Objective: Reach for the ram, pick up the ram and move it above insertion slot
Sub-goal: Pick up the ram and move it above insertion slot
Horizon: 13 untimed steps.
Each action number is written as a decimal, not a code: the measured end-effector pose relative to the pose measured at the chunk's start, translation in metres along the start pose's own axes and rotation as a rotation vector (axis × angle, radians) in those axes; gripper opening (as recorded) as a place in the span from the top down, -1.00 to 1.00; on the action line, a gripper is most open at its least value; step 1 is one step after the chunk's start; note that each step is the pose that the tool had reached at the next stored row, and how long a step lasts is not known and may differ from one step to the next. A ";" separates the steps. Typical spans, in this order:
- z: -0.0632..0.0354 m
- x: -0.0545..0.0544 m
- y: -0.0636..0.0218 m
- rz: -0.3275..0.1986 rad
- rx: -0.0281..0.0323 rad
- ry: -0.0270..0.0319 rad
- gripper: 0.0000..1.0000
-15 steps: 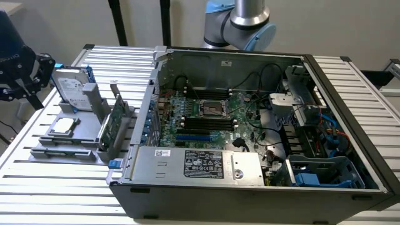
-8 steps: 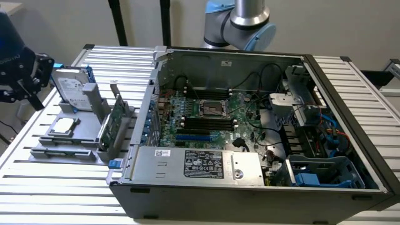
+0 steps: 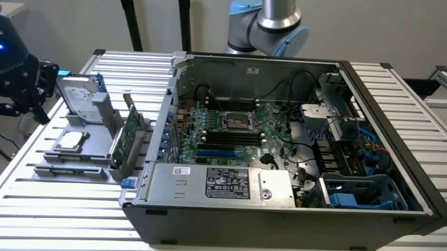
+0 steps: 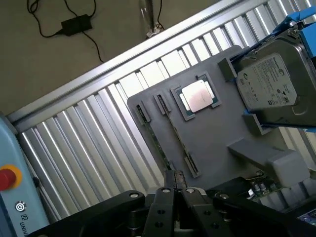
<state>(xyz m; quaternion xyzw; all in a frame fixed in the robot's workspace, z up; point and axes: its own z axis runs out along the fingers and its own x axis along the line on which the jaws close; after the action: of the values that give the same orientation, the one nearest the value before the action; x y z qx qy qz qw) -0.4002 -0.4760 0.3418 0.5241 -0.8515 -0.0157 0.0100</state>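
Note:
The ram [image 4: 159, 145] is a thin green stick standing on edge in a slot of the grey holder plate [image 4: 217, 143]. My gripper [image 4: 176, 191] hovers above the holder's near end, its fingers shut with nothing between them, short of the ram. In the exterior view the gripper [image 3: 21, 99] hangs at the far left, beside the holder [image 3: 77, 157]. The black memory slots [image 3: 234, 138], where the insertion slot lies, run across the motherboard in the open computer case [image 3: 391, 151].
On the holder stand a silver hard drive [image 4: 274, 81] with blue rails, a processor chip [image 4: 197, 96] and a taller green card [image 3: 125, 138]. The slatted metal table [image 4: 98, 143] carries holder and case. A red button [image 4: 7, 177] sits nearby.

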 end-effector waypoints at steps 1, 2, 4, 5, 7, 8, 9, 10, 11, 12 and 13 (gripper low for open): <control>0.0003 0.000 0.0000 -0.019 0.0000 0.0008 0.79; 0.0006 0.000 0.0000 -0.036 0.0001 0.0014 0.79; 0.0013 0.000 -0.0001 -0.072 0.0003 0.0025 0.79; 0.0016 0.000 -0.0001 -0.092 0.0003 0.0032 0.79; 0.0022 0.000 -0.0001 -0.127 0.0004 0.0046 0.79; 0.0025 0.000 -0.0001 -0.146 0.0004 0.0053 0.79; 0.0028 0.000 -0.0001 -0.164 0.0005 0.0059 0.79; 0.0031 0.000 -0.0001 -0.183 0.0006 0.0066 0.79; 0.0035 0.000 -0.0001 -0.200 0.0006 0.0072 0.79; 0.0038 0.000 -0.0001 -0.218 0.0007 0.0078 0.79; 0.0041 0.000 -0.0002 -0.236 0.0008 0.0085 0.79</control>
<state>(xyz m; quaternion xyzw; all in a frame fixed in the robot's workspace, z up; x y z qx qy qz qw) -0.4002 -0.4761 0.3377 0.6209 -0.7837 -0.0142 0.0114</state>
